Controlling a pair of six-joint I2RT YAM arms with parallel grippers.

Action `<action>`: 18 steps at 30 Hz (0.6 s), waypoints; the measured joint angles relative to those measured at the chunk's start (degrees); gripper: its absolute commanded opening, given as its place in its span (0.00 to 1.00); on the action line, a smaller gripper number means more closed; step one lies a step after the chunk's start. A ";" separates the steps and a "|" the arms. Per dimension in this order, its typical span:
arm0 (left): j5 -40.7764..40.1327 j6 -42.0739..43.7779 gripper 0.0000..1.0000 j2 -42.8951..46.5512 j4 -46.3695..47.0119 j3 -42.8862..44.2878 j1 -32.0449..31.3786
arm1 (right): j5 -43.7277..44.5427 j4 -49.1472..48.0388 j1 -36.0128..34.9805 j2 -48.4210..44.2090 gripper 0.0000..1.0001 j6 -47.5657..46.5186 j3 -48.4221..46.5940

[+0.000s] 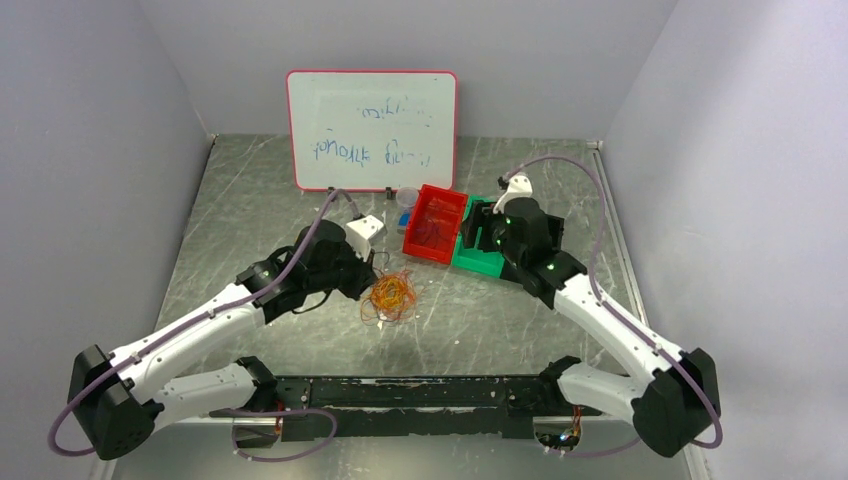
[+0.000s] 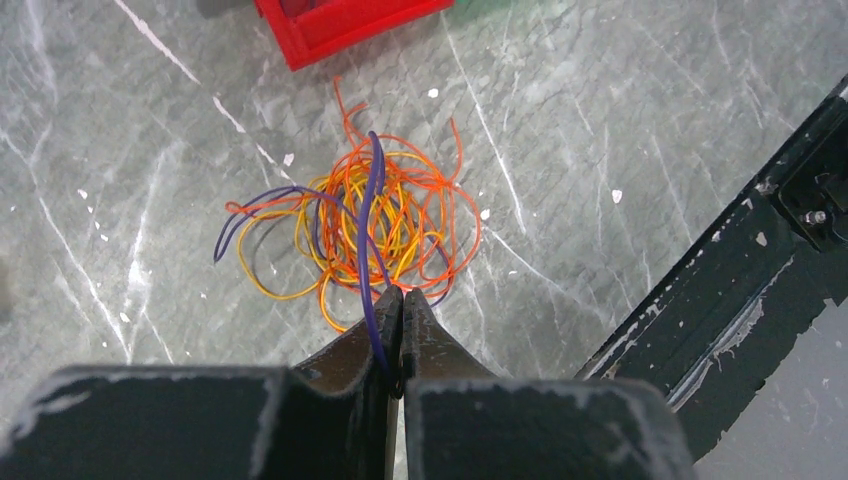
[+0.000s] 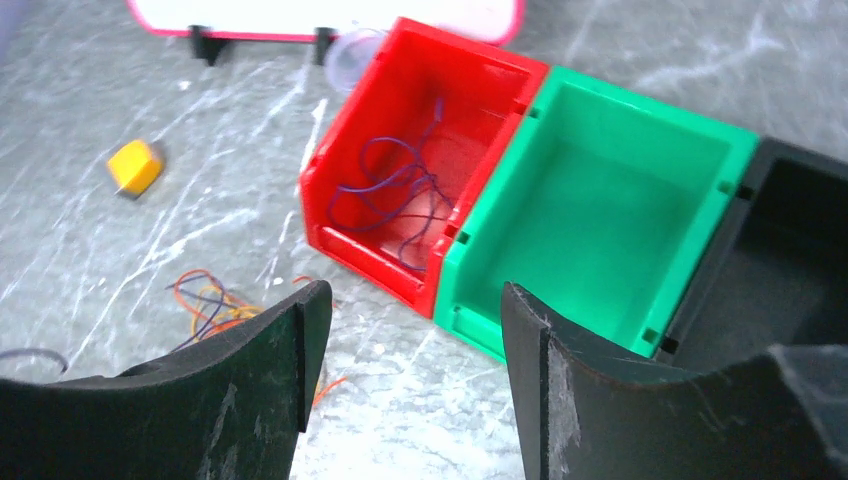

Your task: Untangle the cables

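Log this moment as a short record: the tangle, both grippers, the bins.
tangle: orange, yellow and purple loops lying on the table
left gripper: shut on one purple cable that leads out of the tangle
right gripper: open, nothing between the fingers, by the bins
red bin: holds purple strands
green bin: empty
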State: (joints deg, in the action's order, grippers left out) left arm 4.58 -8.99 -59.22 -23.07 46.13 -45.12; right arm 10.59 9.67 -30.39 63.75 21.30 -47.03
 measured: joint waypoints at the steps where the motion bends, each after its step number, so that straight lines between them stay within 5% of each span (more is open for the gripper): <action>1: 0.37 0.39 0.07 0.20 -0.04 0.13 0.00 | -1.86 -1.81 0.00 -1.29 0.66 -1.29 1.38; 18: 3.15 0.52 0.07 -5.57 -4.04 21.16 0.00 | -34.49 -33.99 -3.82 -3.74 0.61 -14.29 15.28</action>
State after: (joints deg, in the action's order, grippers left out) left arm 7.73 -8.47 -64.79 -27.11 67.29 -45.12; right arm -23.90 -24.32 -34.22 60.01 7.01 -31.75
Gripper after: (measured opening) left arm 0.076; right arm 0.614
